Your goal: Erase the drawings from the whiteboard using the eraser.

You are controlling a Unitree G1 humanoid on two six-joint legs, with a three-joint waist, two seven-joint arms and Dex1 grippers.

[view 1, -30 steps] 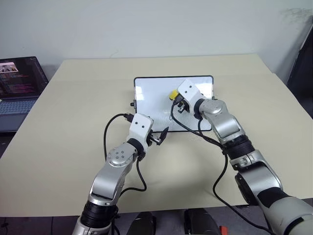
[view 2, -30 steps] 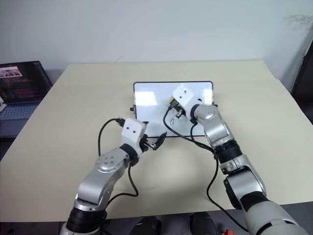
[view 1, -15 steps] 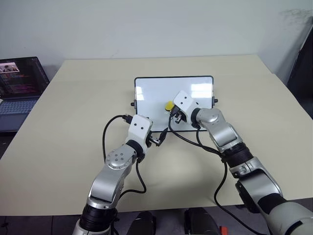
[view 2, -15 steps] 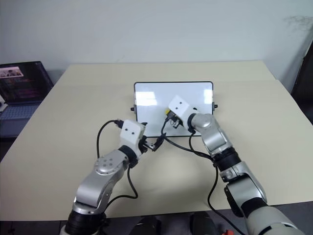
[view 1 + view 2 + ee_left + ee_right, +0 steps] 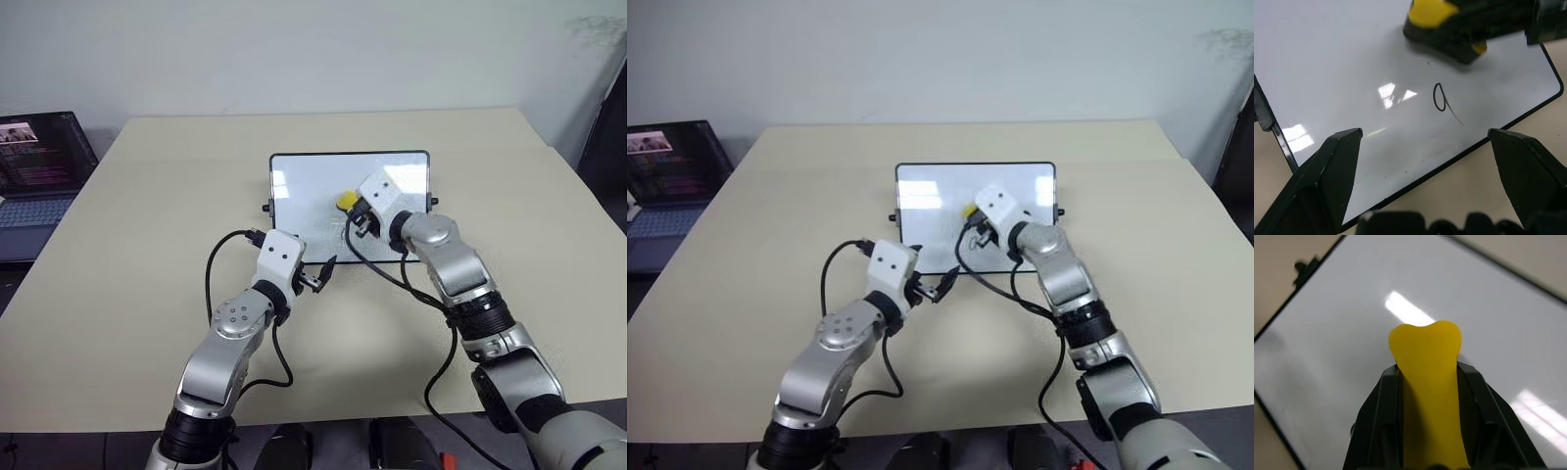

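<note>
Right gripper [image 5: 350,217] sits just right of centre in the left eye view, its two black fingers clamped on the eraser [image 5: 345,201], which pokes out as a yellow nub toward the upper left of the hand. In the right wrist view the yellow block [image 5: 1426,382] is held between the two fingers; that grip looks meant to keep the pad from twisting while it is dragged. The arm reaches in from the lower right so the eraser comes over the middle of the whiteboard [image 5: 304,181], which lies flat on the table [image 5: 147,245] in the upper centre of the frame, its black frame and side knobs visible.

Left gripper [image 5: 319,274] hangs at the near edge of the board, lower centre of the left eye view, fingers spread apart and holding nothing. It seems parked there to stay out of the wiping path, perhaps ready to steady the board.

Of the drawings, one mark like a 9 [image 5: 1442,99] shows in the left wrist view, centre right, with the eraser's dark underside just above it in that picture and not on it. Whether the pad presses on the surface I cannot tell. A laptop [image 5: 34,181] sits at the far left edge, well apart from the work.
</note>
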